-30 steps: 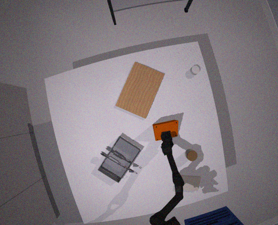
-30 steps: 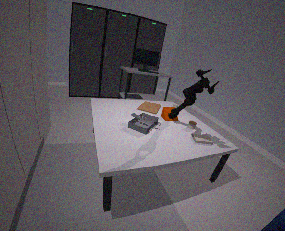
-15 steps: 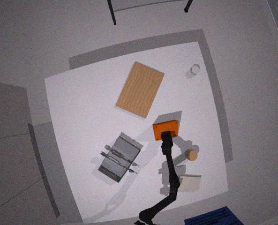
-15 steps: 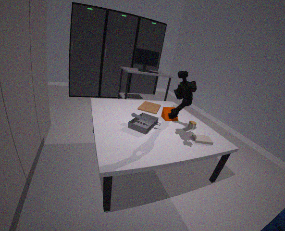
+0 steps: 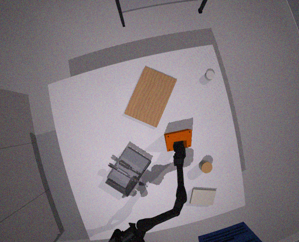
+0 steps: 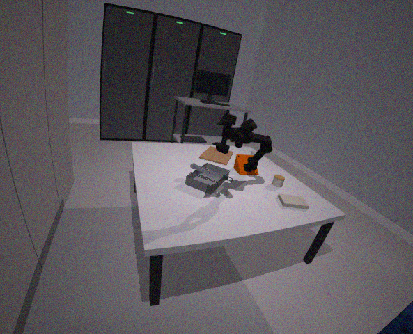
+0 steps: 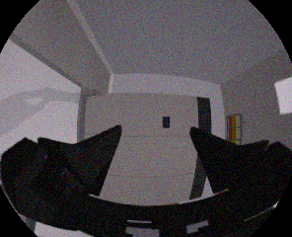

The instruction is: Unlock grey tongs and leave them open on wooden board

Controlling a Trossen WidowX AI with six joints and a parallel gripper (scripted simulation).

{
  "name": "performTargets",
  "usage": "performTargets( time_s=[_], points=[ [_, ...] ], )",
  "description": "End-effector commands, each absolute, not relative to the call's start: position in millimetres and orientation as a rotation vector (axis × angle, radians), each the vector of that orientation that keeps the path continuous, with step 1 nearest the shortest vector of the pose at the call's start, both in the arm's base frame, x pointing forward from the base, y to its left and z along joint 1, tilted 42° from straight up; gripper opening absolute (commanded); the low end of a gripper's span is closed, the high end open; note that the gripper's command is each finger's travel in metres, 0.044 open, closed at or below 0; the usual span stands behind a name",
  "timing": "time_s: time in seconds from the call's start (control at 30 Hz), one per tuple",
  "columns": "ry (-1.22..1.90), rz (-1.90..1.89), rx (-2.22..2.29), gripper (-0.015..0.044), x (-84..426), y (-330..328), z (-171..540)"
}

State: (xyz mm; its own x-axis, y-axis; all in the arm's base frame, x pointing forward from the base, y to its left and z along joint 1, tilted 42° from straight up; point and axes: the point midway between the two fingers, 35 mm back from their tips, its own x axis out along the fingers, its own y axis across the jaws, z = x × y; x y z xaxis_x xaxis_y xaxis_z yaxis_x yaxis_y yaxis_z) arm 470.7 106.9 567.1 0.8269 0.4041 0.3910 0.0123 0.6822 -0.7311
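The grey tongs [image 5: 123, 172] [image 6: 196, 166] rest across the roasting tin [image 5: 137, 157] [image 6: 197, 184], their ends sticking out past its walls. Their arms look close together; the lock near the hinge is too small to make out. The wooden board [image 5: 151, 96] [image 6: 215, 155] lies flat, apart from the tin, with nothing on it. My gripper [image 6: 219, 134] [image 7: 157, 129] is open and empty, raised high above the table and away from the tongs. In the top view it is at the bottom edge, partly cut off. The wrist view shows no tongs.
My arm stands on an orange wedge base [image 5: 171, 137] [image 6: 240, 163] to the right of board and tin. A jar with a tan lid [image 5: 206, 167] [image 6: 278, 180] and a cream block [image 5: 203, 196] [image 6: 293, 201] lie to the right. A pale round cup [image 5: 210, 74] stands at the far right.
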Motion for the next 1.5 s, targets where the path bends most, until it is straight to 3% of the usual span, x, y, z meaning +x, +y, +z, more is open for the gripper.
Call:
performTargets(
  time_s=[0.0, 0.2, 0.43, 0.63, 0.83, 0.97, 1.47],
  points=[
    [-0.419, 0.305, -0.958, 0.044, 498, 105, 514],
    [-0.193, 0.476, -1.197, 0.044, 522, 96, 424],
    [0.01, 0.78, -1.397, 0.044, 517, 84, 321],
    [0.116, 1.129, -1.471, 0.044, 485, 71, 238],
    [0.067, 1.597, -1.393, 0.044, 420, 63, 169],
    [-0.014, 1.769, -1.292, 0.044, 389, 62, 155],
    [-0.014, 1.77, -1.292, 0.044, 384, 56, 150]
  ],
)
